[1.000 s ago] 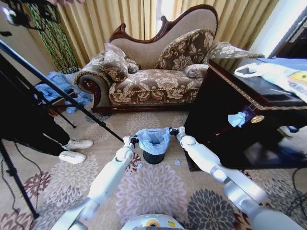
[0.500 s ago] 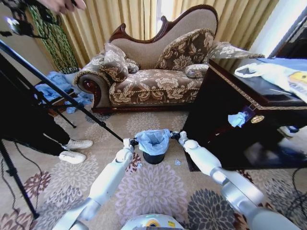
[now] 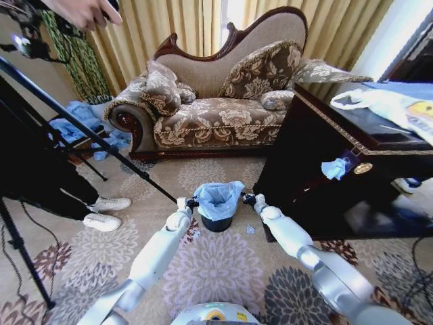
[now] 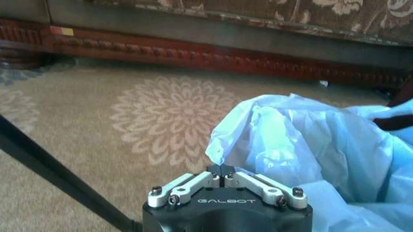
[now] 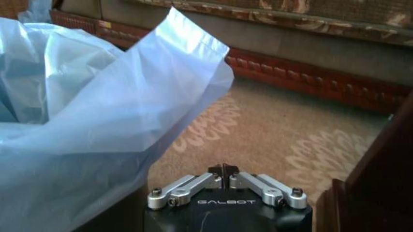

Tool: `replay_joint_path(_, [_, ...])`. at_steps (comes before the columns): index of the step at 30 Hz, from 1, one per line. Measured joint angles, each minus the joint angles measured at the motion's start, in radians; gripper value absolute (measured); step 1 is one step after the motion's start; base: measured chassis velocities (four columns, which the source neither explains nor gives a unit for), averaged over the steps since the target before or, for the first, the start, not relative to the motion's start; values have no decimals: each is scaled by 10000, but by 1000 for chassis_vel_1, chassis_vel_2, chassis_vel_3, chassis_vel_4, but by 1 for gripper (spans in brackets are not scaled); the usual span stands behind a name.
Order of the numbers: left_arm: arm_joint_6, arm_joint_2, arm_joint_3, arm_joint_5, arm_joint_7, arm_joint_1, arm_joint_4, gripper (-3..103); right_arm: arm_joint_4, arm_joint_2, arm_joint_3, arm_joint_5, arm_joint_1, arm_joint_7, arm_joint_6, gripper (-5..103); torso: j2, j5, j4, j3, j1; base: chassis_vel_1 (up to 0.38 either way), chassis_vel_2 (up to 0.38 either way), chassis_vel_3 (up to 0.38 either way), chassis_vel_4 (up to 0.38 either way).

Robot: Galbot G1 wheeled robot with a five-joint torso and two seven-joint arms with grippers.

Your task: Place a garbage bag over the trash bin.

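Left gripper (image 4: 223, 170): you see its two fingertips pressed together, pinching a corner of the thin, translucent pale-blue plastic garbage bag (image 4: 310, 150). In the head view this gripper (image 3: 192, 202) sits just beside the small black round trash bin (image 3: 216, 223), on the bin's left side at rim height.

Right gripper (image 5: 224, 169): its fingertips meet with no gap; you cannot confirm from the wrist view that any film lies between them, as the bag (image 5: 84, 121) hangs just beside them. In the head view it (image 3: 247, 198) sits just beside the bin on the right side.

The garbage bag (image 3: 217, 198) lies bunched over the bin's mouth, its film standing above the rim. The bin stands on the beige floral carpet (image 3: 223, 264), in front of the brown floral-upholstered wooden sofa (image 3: 223, 101).
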Motion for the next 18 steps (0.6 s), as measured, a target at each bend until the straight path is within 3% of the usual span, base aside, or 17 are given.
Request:
replay_joint_path(2, [23, 5, -10, 16, 42, 40, -11, -3, 83, -44, -32, -5, -38, 133, -8, -3, 0, 0, 1, 0, 0, 0, 0, 0, 0])
replay_joint_path(4, [88, 29, -48, 72, 74, 128, -86, 7, 315, -171, -82, 5, -143, 392, -13, 7, 0, 0, 1, 0, 0, 0, 0, 0, 0])
replay_joint_path(6, [68, 43, -60, 94, 82, 163, -115, 7, 418, -231, -108, 35, -187, 446, -16, 12, 0, 0, 1, 0, 0, 0, 0, 0, 0])
replay_joint_path(8, [0, 94, -83, 143, 86, 288, -202, 19, 761, -399, -171, 175, -327, 581, -52, 18, 0, 0, -2, 0, 0, 0, 0, 0, 0])
replay_joint_path(9, [0, 94, -83, 143, 86, 288, -202, 19, 761, -399, -171, 175, -327, 581, -52, 18, 0, 0, -2, 0, 0, 0, 0, 0, 0])
replay_joint_path(11, [-81, 186, -148, 281, 98, 535, -282, 29, 1431, -634, -305, 569, -642, 889, -196, 33, 0, 2, 0, 0, 0, 0, 0, 0, 0])
replay_joint_path(13, [-125, 206, -164, 352, 102, 626, -282, 34, 1676, -711, -343, 718, -753, 1006, -261, 33, 0, 1, 2, 0, 0, 0, 0, 0, 0])
replay_joint_path(16, [-268, 267, -185, 476, 104, 815, -282, 51, 2197, -900, -363, 1024, -1019, 1389, -371, 50, 0, -1, 2, 0, 0, 0, 0, 0, 0])
replay_joint_path(18, [-315, 278, -196, 508, 95, 833, -274, 51, 2295, -938, -316, 1077, -1077, 1484, -384, 56, 0, 0, 1, 0, 0, 0, 0, 0, 0])
